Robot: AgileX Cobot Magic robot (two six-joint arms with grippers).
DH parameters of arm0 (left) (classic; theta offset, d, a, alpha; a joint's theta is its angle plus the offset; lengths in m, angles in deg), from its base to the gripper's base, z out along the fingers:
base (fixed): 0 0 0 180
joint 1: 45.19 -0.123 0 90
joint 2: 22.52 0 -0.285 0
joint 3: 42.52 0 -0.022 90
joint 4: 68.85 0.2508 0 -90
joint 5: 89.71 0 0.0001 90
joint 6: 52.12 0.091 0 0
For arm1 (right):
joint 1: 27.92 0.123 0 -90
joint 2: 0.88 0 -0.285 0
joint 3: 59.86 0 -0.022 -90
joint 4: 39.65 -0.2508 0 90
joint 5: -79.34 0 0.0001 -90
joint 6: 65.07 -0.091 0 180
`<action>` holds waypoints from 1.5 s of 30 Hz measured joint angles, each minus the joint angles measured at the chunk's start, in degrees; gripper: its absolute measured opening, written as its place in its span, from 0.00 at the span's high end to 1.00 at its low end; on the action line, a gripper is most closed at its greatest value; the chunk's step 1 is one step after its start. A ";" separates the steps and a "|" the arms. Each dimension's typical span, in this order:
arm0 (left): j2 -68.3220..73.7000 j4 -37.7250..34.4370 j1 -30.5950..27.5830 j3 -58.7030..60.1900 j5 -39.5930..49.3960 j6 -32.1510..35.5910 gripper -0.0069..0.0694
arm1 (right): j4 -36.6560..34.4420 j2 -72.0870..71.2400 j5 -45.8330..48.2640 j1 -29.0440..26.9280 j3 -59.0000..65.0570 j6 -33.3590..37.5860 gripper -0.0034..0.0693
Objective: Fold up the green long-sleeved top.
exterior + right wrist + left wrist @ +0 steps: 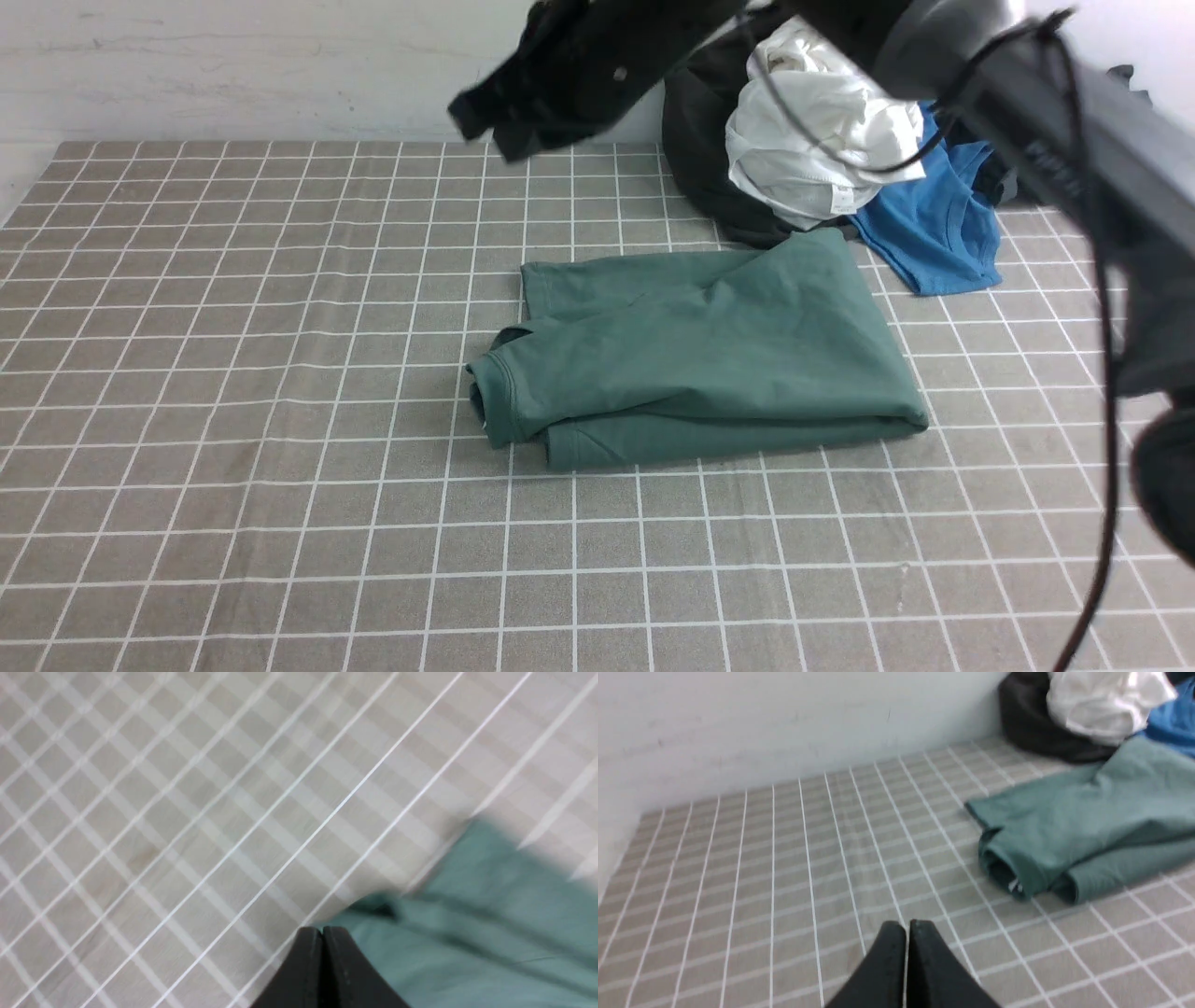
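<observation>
The green long-sleeved top (709, 345) lies folded into a compact bundle at the middle of the checked tablecloth (280, 485), ribbed neck end toward the left. In the left wrist view the green top (1087, 826) lies off to one side, and my left gripper (906, 925) hovers over bare cloth, shut and empty. My right arm reaches across the top of the front view. Its gripper (481, 117) is raised behind and left of the top. In the blurred right wrist view the right gripper (322, 929) is shut with nothing between the fingers, above the edge of the green top (467, 933).
A heap of clothes sits at the back right: a dark garment (700, 168), a white one (812, 140) and a bright blue T-shirt (934, 233), just behind the green top. A white wall (233, 65) bounds the table's far edge.
</observation>
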 joint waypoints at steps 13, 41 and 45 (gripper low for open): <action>-2.02 0.15 0.00 2.72 -5.70 0.81 0.92 | 14.74 -41.29 0.64 0.00 48.15 -0.87 0.97; -2.06 0.10 0.00 2.79 -5.68 0.81 0.92 | 17.34 -123.94 -63.39 -0.06 142.69 -5.03 0.97; -2.13 0.05 0.00 2.79 -5.73 0.81 0.92 | 17.00 -123.94 -59.78 -4.29 142.69 -5.08 0.97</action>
